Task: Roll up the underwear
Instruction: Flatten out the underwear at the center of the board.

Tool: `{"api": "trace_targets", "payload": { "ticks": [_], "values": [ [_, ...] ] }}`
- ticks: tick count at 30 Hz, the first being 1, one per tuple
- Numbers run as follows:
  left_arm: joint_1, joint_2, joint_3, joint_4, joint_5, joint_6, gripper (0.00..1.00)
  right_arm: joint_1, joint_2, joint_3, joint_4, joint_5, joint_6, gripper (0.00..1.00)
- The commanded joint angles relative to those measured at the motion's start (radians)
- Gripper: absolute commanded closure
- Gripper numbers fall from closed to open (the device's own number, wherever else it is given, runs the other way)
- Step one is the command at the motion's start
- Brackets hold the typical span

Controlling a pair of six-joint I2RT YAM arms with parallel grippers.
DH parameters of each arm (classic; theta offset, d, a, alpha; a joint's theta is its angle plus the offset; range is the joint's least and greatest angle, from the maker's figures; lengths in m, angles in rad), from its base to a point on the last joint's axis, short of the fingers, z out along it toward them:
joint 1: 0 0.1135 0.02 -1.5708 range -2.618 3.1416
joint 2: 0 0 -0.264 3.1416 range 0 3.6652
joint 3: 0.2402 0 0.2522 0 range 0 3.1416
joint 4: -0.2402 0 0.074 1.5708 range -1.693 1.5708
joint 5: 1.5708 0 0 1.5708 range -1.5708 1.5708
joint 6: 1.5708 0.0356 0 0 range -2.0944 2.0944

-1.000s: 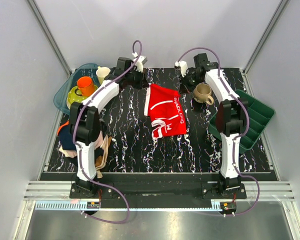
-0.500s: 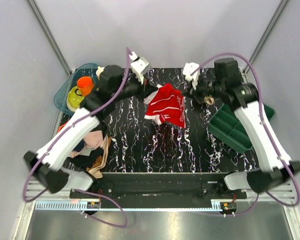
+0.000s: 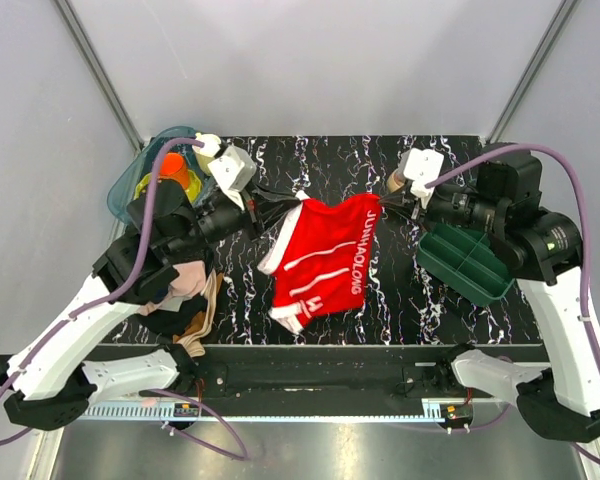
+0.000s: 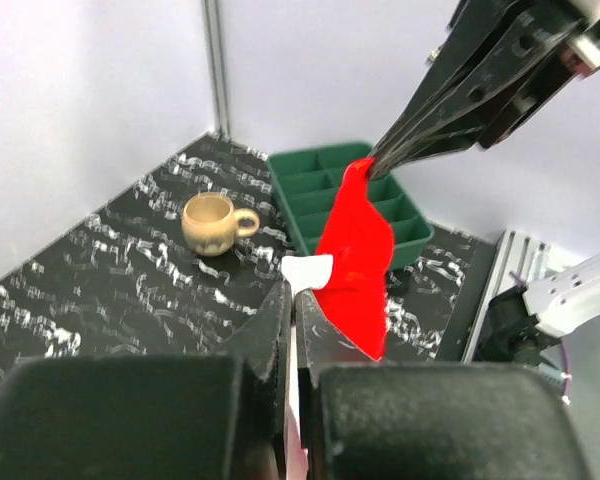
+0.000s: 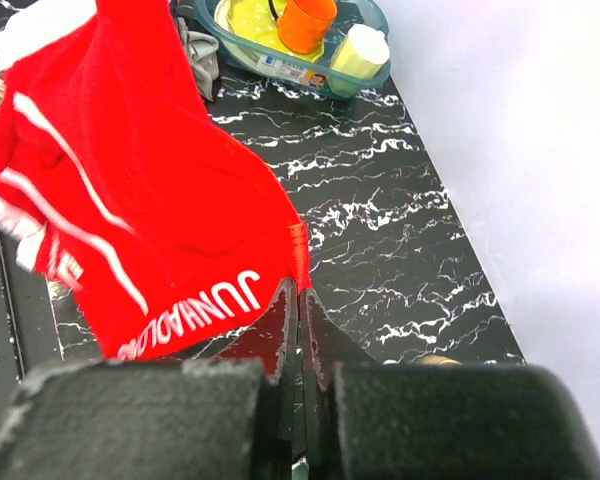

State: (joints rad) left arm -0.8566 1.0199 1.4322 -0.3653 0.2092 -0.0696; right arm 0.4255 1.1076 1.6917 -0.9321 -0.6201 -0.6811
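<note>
Top external, one underwear (image 3: 325, 255) stretched between left hand (image 3: 292, 194), right hand (image 3: 384, 200)

I see bright red underwear (image 3: 325, 255) with white stripes and lettering, a black, white-veined surface (image 3: 400, 300), a dark green tray (image 3: 477, 268).

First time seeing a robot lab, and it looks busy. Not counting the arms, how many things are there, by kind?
Red underwear: 1
Cups: 3 (tan mug, orange cup, cream cup)
Containers: 2 (green tray, teal bin)
Yellow dish: 1
Clothes pile: 1 (pieces uncountable)
Total: 8
</note>
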Motion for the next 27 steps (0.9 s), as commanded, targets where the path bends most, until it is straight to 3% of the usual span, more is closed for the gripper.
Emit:
{"api": "trace_targets", "payload": {
  "ticks": [1, 3, 7, 11, 14, 20, 27],
  "values": [
    [-0.004, 0.017, -0.078, 0.032, -0.126, -0.009, 1.00, 0.004, 0.033, -0.070, 0.073, 0.101, 0.038, 1.00],
    [0.011, 0.029, -0.160, 0.074, -0.177, -0.006, 1.00, 0.002, 0.078, -0.108, 0.126, 0.179, 0.048, 1.00],
    [0.213, 0.109, -0.301, 0.245, -0.081, -0.117, 1.00, -0.010, 0.268, -0.155, 0.239, 0.226, 0.048, 1.00],
    [0.350, 0.341, -0.329, 0.361, -0.021, -0.163, 1.00, -0.062, 0.487, -0.155, 0.366, 0.226, 0.048, 1.00],
    [0.433, 0.579, -0.242, 0.471, 0.070, -0.214, 1.00, -0.085, 0.707, -0.075, 0.415, 0.252, 0.031, 1.00],
    [0.516, 0.934, 0.049, 0.416, 0.099, -0.248, 1.00, -0.129, 0.995, 0.170, 0.452, 0.307, 0.057, 1.00],
    [0.539, 1.023, 0.183, 0.376, 0.108, -0.236, 1.00, -0.169, 1.039, 0.224, 0.457, 0.248, 0.015, 1.00]
  ]
}}
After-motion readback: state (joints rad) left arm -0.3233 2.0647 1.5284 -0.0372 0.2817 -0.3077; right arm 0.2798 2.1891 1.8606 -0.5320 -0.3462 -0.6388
